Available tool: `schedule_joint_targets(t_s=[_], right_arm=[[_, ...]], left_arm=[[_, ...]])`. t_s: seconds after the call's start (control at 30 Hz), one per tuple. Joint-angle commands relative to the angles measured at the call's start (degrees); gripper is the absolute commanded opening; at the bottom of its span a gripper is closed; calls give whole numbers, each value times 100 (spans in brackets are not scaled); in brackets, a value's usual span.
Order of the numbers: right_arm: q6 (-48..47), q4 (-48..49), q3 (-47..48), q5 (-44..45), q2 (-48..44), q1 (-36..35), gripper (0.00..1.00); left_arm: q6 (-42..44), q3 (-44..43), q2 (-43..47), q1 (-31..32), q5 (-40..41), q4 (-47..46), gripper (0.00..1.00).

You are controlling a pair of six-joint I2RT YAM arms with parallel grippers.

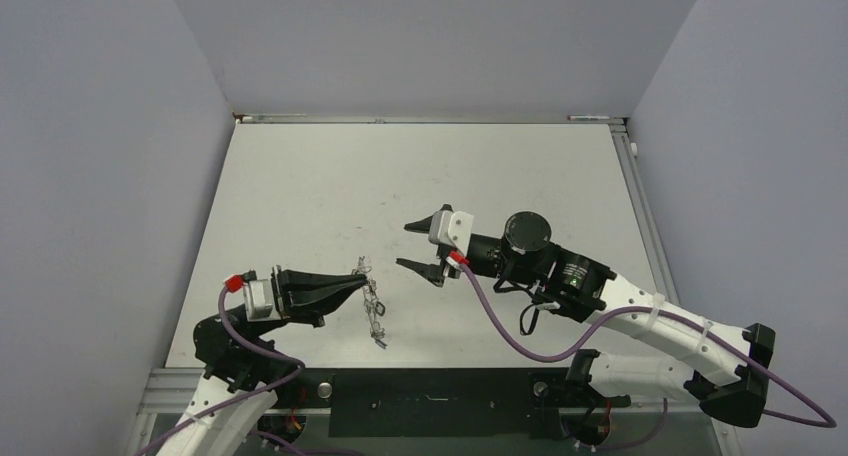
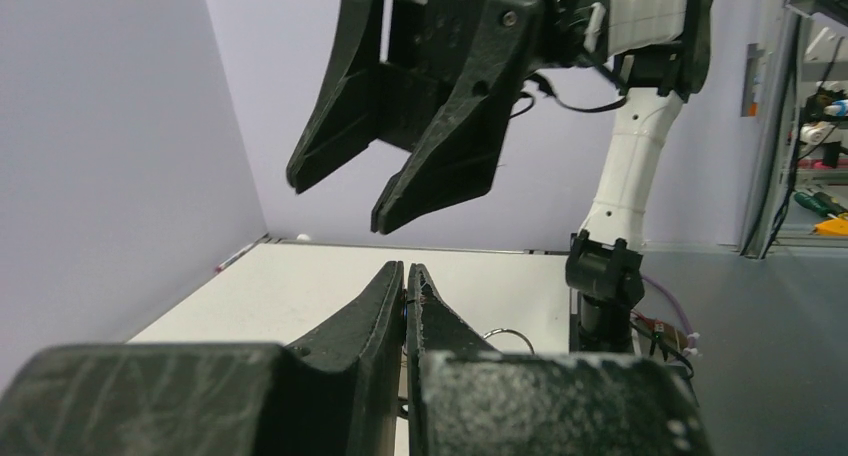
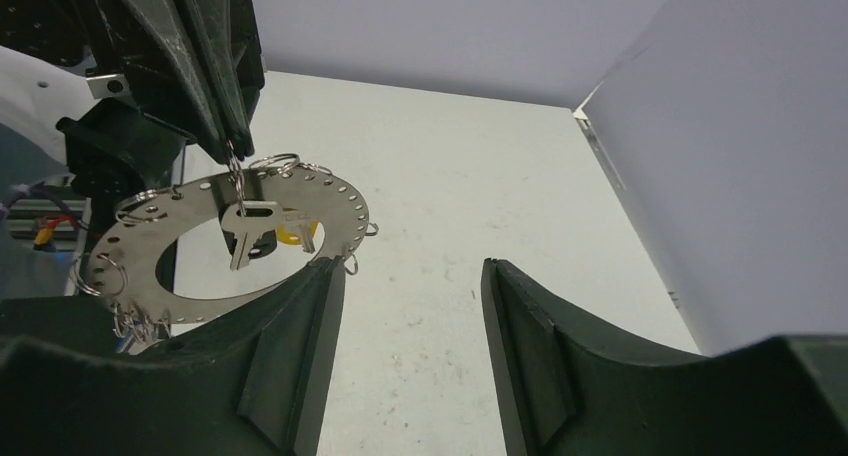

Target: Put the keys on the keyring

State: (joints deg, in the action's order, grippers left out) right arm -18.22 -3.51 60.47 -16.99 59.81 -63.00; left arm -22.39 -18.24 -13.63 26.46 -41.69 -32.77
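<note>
My left gripper is shut on the upper rim of the keyring, a flat silvery ring with holes and small wire loops, and holds it above the table. Two silver keys hang inside the ring just below the left fingertips, one with a yellow tag. In the top view the keyring shows edge-on. My right gripper stands open and empty a little to the right of the ring, its jaws apart over bare table. In the left wrist view the left gripper shows closed, with the right gripper above it.
The white table is walled at the back and both sides. A metal rail runs along its right edge. The arm bases and purple cables sit at the near edge.
</note>
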Motion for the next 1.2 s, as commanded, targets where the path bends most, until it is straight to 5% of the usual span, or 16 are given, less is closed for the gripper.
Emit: schedule_joint_targets(t_s=[0.0,0.43,1.17], right_arm=[[514,452,-108,-1551,-66,345,52],[1458,1649,-318,-2603,105,431,48],[2227,2880,-396,-2735,838,40,38]], left_arm=[[-722,100,-40,-31,-183,-1451,0],[-1357,207,-456,-53,-155,-2555,0],[-1591,312,-450,-390,72,-2831,0]])
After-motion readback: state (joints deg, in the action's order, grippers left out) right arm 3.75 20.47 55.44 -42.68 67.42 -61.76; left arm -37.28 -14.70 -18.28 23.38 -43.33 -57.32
